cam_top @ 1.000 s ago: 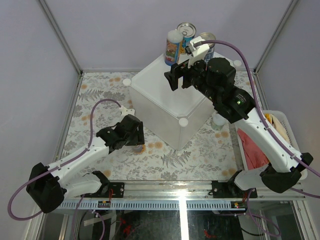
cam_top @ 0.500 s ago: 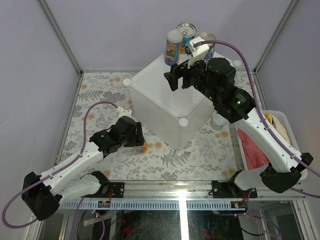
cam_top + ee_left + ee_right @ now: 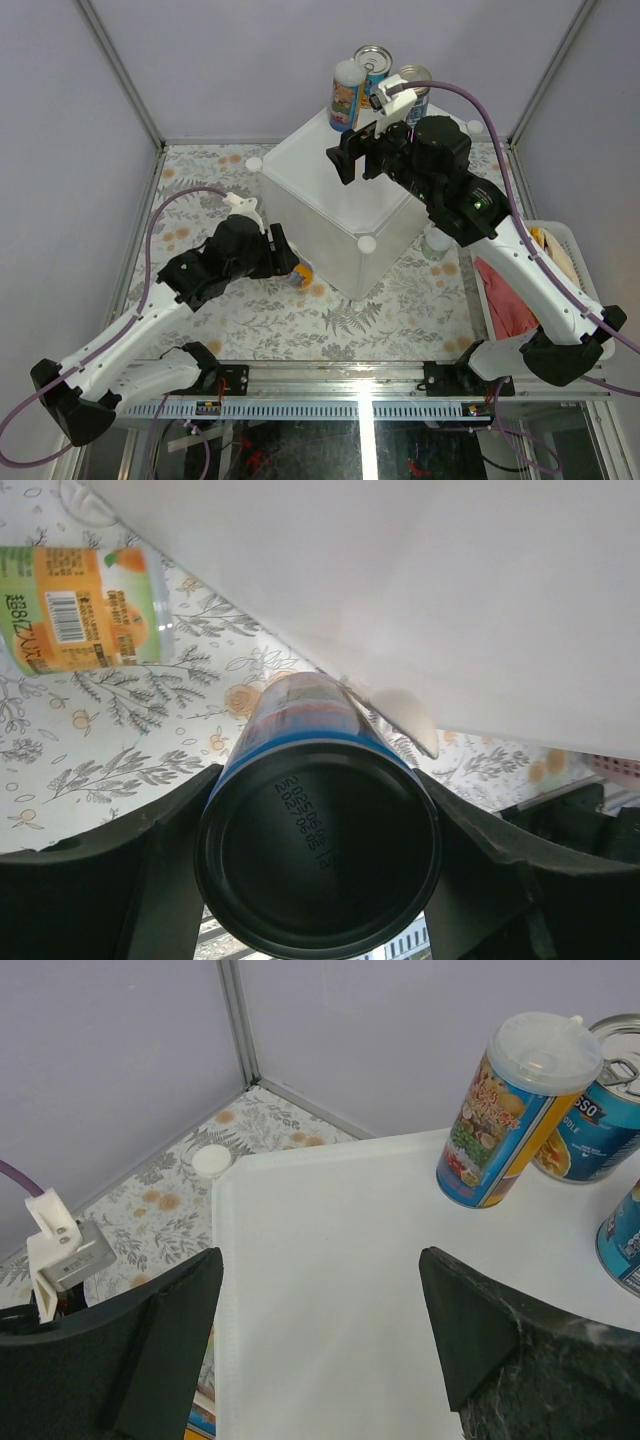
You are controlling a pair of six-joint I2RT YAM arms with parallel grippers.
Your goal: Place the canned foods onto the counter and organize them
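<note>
Blue-banded tin (image 3: 318, 865) clamped between left gripper (image 3: 320, 825) jaws, beside counter (image 3: 450, 600); right gripper (image 3: 320, 1295) jaws wide, holding nothing, over counter.

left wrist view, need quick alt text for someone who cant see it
The left hand grips a blue-labelled can end-on, its dark base and stamped date code facing the camera. Behind it rises the white counter, and an orange-labelled can lies on its side on the floral table cover at upper left.
</note>
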